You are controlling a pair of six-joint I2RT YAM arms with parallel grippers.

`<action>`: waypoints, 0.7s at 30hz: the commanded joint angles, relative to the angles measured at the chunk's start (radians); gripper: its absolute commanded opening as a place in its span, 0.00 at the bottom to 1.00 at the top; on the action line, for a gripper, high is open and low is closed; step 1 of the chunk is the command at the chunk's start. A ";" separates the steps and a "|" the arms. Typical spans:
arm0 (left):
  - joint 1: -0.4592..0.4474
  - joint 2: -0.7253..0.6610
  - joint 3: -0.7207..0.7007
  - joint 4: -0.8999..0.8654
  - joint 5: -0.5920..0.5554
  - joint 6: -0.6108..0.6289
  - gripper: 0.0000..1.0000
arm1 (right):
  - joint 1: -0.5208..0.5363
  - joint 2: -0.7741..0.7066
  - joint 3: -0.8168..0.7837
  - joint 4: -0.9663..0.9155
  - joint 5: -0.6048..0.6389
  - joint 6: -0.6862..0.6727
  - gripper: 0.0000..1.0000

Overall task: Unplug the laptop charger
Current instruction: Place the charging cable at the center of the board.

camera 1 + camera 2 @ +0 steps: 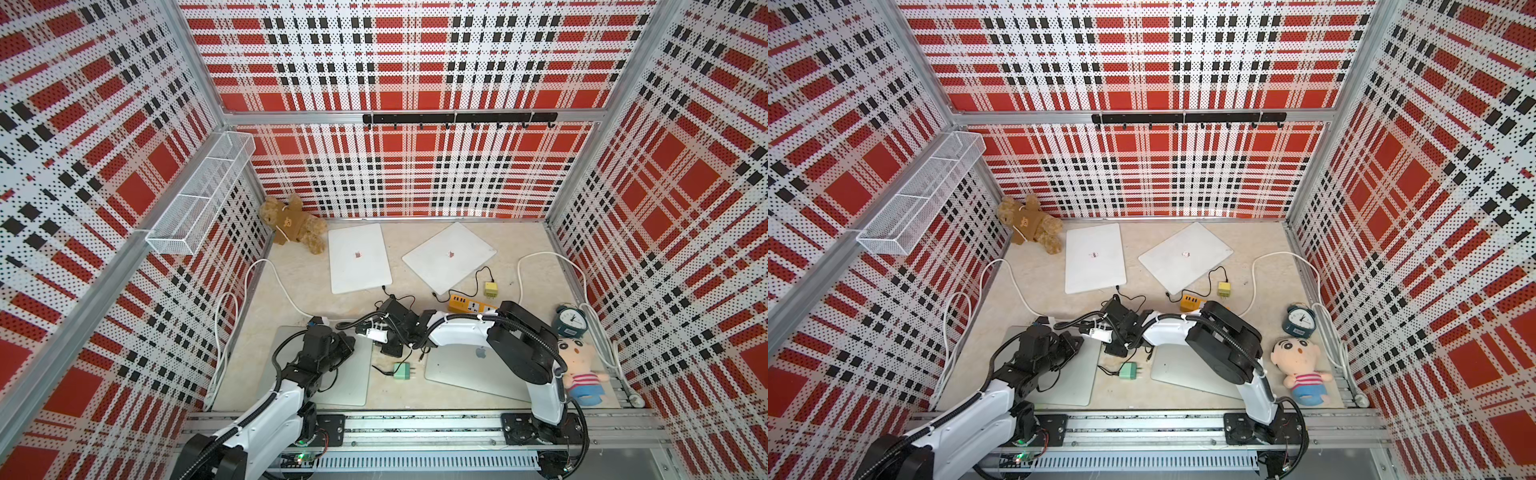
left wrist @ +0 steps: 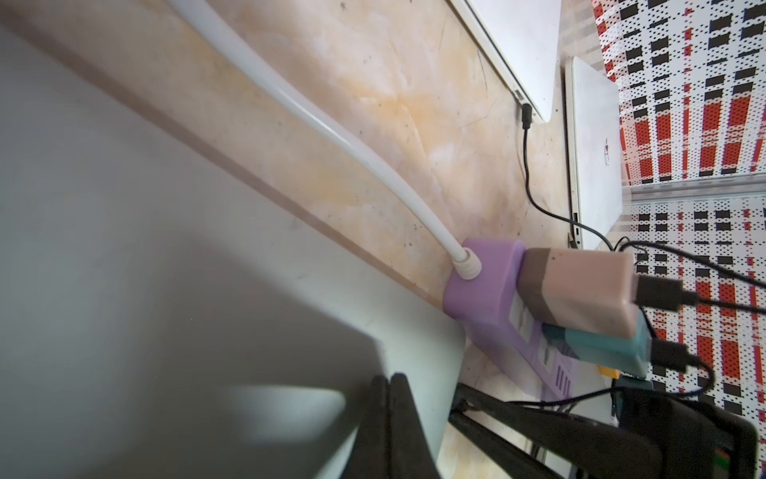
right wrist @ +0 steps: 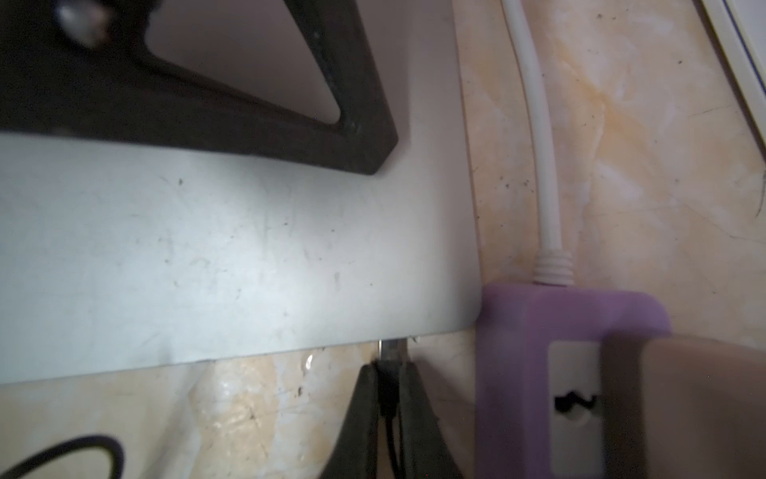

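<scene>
Your right gripper point(image 3: 389, 369) is pinched almost closed on the black charger plug point(image 3: 389, 390), at the right edge of the near-left silver laptop point(image 3: 207, 257). The plug's metal tip shows at that edge, and you cannot tell whether it is still seated. Your left gripper point(image 2: 389, 385) is fully closed and empty, with its tips on the laptop's lid. The purple power strip point(image 2: 489, 290) lies just beside the laptop's far right corner.

Teddy bear point(image 1: 293, 224) in far corner, alarm clock point(image 1: 571, 319) beside plush doll point(image 1: 577, 365); wire basket point(image 1: 199, 195) on wall
</scene>
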 commanded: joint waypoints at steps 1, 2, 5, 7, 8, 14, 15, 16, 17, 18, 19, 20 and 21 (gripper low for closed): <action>-0.012 0.004 -0.012 -0.026 -0.020 0.004 0.05 | 0.008 -0.051 -0.022 -0.030 0.019 -0.012 0.06; -0.014 0.005 -0.011 -0.025 -0.022 0.004 0.05 | 0.010 -0.055 -0.021 -0.029 0.021 -0.011 0.07; -0.020 0.008 -0.007 -0.025 -0.025 0.002 0.05 | 0.015 -0.061 -0.018 -0.039 0.027 -0.015 0.07; -0.025 0.008 -0.005 -0.027 -0.028 0.001 0.06 | 0.016 -0.064 -0.017 -0.042 0.030 -0.015 0.09; -0.028 0.008 -0.003 -0.026 -0.029 0.000 0.06 | 0.017 -0.068 -0.017 -0.041 0.031 -0.015 0.11; -0.056 0.006 0.013 -0.027 -0.051 -0.007 0.09 | 0.022 -0.109 -0.024 -0.038 0.032 -0.009 0.28; -0.061 0.007 0.018 -0.029 -0.055 -0.009 0.10 | 0.021 -0.121 -0.026 -0.034 0.029 -0.005 0.29; -0.067 0.008 0.023 -0.031 -0.060 -0.010 0.10 | 0.022 -0.136 -0.030 -0.031 0.026 -0.004 0.31; -0.073 0.008 0.029 -0.033 -0.064 -0.010 0.11 | 0.023 -0.149 -0.033 -0.029 0.021 -0.002 0.32; -0.080 0.010 0.035 -0.038 -0.070 -0.010 0.11 | 0.023 -0.164 -0.039 -0.023 0.018 0.002 0.33; -0.087 0.009 0.040 -0.044 -0.076 -0.010 0.12 | 0.022 -0.178 -0.044 -0.017 0.013 0.004 0.34; -0.094 0.007 0.046 -0.048 -0.083 -0.011 0.12 | 0.023 -0.194 -0.050 -0.011 0.010 0.007 0.34; -0.102 0.005 0.052 -0.054 -0.090 -0.012 0.12 | 0.023 -0.211 -0.059 -0.002 0.007 0.013 0.35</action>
